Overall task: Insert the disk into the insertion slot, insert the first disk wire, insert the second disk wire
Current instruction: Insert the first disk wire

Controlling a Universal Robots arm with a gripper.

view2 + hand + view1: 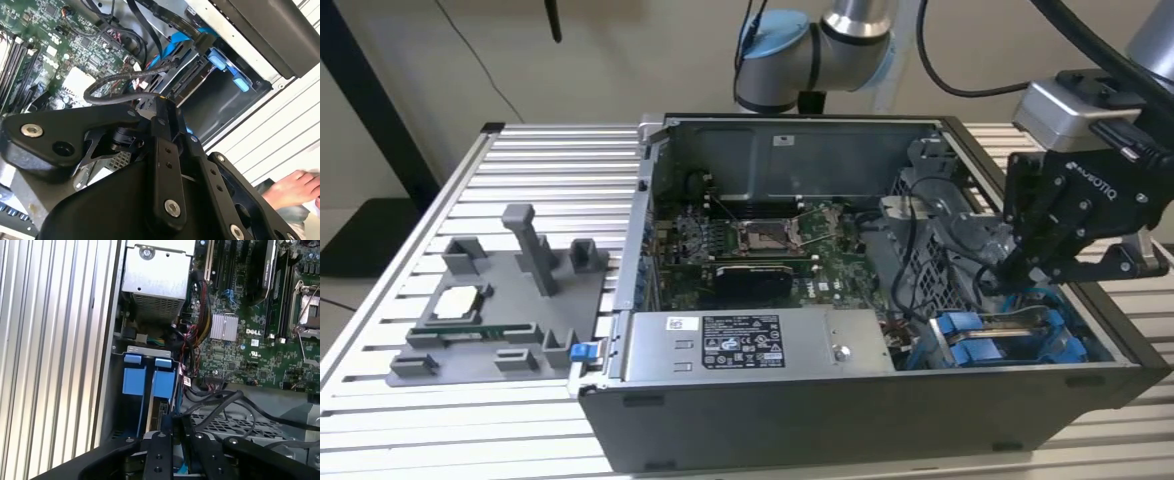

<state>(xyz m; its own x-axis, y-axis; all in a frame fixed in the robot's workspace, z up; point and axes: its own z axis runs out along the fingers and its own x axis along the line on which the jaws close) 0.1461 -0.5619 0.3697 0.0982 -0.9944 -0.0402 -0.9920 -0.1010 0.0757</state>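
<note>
Gripper hangs low over the right end of the open computer case, just above the blue disk. In the first wrist view its fingers are pinched almost shut. A black wire runs down between them, so I think it has hold of the wire's end. The disk already sits in its slot, side by side with another blue frame.

To do this step well, I think the plug must sit straight over the socket on the disk. Then it should go in with a slow, even push. The loop of wire should not catch on the other wires close by.

At the exterior view's left, a grey tray lies on the table with a small square chip on it. Next comes the case, with a green board inside and a grey box with a label at the front. The disk and gripper are at the right end.

The table is made of silver metal slats. Behind it is a pale wall. In the second wrist view, a person's hand is near the slats.
</note>
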